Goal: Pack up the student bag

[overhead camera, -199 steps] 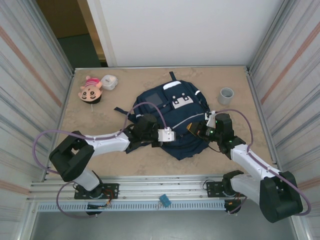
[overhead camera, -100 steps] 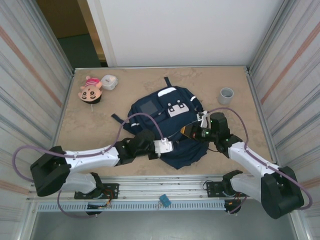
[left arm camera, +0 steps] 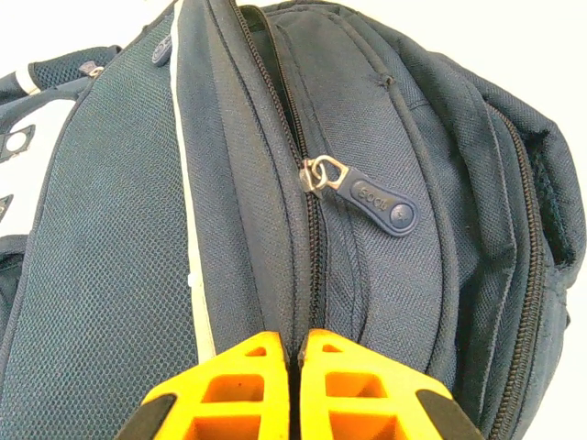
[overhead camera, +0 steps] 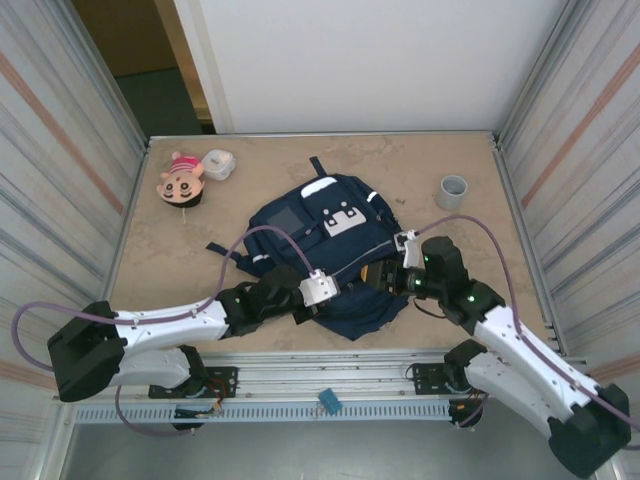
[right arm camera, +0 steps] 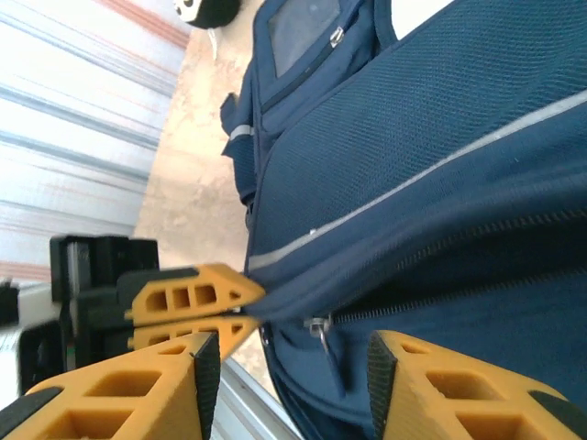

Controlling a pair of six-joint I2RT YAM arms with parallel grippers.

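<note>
navy woven cloth, soft and slack all over: the student bag (overhead camera: 330,250) lay flat on the desk (overhead camera: 170,260), with a doll (overhead camera: 181,180) well off its far left corner and a grey cup (overhead camera: 453,190) off its far right. it looked empty, or close to it, so probably light, and the way the panels sagged and folded suggested it would crumple rather than keep a shape when pulled. nothing about it seemed fragile, and the coarse mesh weave should have given good friction.

the left hand (left arm camera: 295,341) was at the near edge of the bag, closed tight and pinching a ridge of fabric right beside the zip line. the right hand (right arm camera: 293,353) was at the same near edge, from the other side, its fingers (right arm camera: 147,385) standing apart with nothing held; the zip pull (right arm camera: 323,348) hung between them, untouched.

the best place to take hold was likely that small dangling pull, or the stiffer seam along the teeth, since loose cloth would only bunch. a floppy bag would slide with the pull unless one hand anchored it, so the pinch near the zip seemed sensible.
</note>
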